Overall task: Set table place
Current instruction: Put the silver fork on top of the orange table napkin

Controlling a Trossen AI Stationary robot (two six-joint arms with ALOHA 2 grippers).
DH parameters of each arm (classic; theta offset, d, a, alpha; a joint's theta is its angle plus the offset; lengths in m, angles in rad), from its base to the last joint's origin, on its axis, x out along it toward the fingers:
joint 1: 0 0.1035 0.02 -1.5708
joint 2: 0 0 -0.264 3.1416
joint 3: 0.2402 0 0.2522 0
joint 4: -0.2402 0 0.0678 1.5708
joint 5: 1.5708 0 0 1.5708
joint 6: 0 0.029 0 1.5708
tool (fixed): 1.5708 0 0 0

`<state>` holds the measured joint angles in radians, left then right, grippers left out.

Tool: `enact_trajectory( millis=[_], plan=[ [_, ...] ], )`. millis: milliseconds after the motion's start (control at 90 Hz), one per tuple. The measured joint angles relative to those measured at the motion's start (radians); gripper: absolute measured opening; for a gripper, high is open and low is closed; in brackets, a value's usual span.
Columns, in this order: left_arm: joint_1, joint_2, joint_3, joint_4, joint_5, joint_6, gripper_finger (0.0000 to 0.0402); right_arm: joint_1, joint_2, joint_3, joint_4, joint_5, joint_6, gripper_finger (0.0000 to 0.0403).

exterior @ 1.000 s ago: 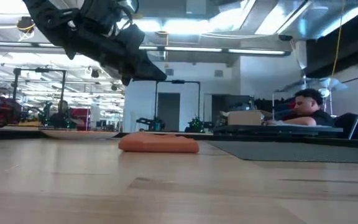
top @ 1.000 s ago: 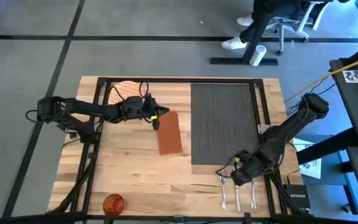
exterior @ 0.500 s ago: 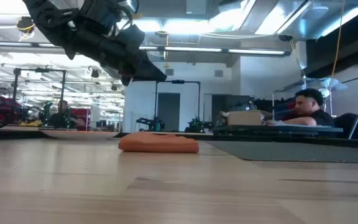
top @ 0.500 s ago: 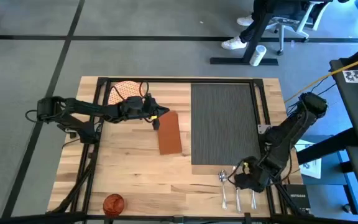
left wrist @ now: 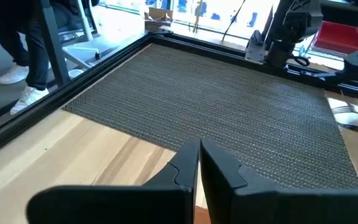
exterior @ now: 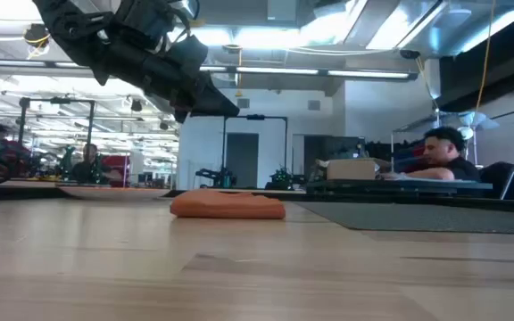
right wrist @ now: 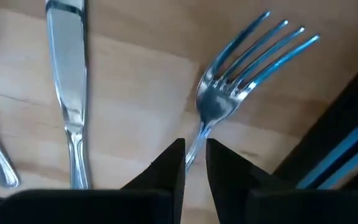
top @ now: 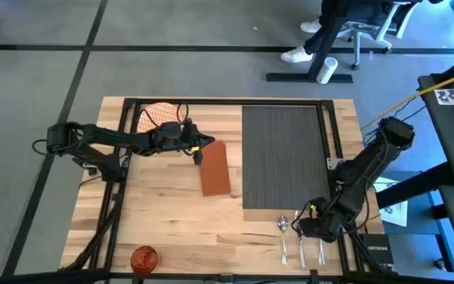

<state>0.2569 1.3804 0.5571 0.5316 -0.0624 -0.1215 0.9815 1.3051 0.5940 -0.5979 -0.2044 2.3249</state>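
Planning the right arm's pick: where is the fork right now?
In the high view the fork lies at the table's near right corner, outermost of the cutlery beside the knife, just below the placemat; the right gripper is over its handle.

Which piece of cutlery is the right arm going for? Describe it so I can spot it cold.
Start at the dark placemat and drop to the bare wood at its near right corner, where three silver utensils lie side by side. The fork is the outermost one, nearest the table's right rail, with the knife beside it. Its four tines set it apart.
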Motion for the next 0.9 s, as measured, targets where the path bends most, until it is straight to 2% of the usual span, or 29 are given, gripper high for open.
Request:
enact_trajectory(
  millis=[233,556,900],
  plan=[
    [0.000,0.000,0.000,0.000,0.000,-0.001,0.0000,0.000,-0.001,-0.013,0.019,-0.009,0.001,0.0059],
    [0.000,0.000,0.000,-0.001,0.000,-0.001,0.0000,-0.001,-0.001,-0.016,0.061,-0.046,0.006,0.0128],
    [0.000,0.000,0.000,-0.002,0.000,-0.001,0.0000,-0.001,-0.001,-0.016,0.098,-0.081,0.016,0.0118]
  ],
)
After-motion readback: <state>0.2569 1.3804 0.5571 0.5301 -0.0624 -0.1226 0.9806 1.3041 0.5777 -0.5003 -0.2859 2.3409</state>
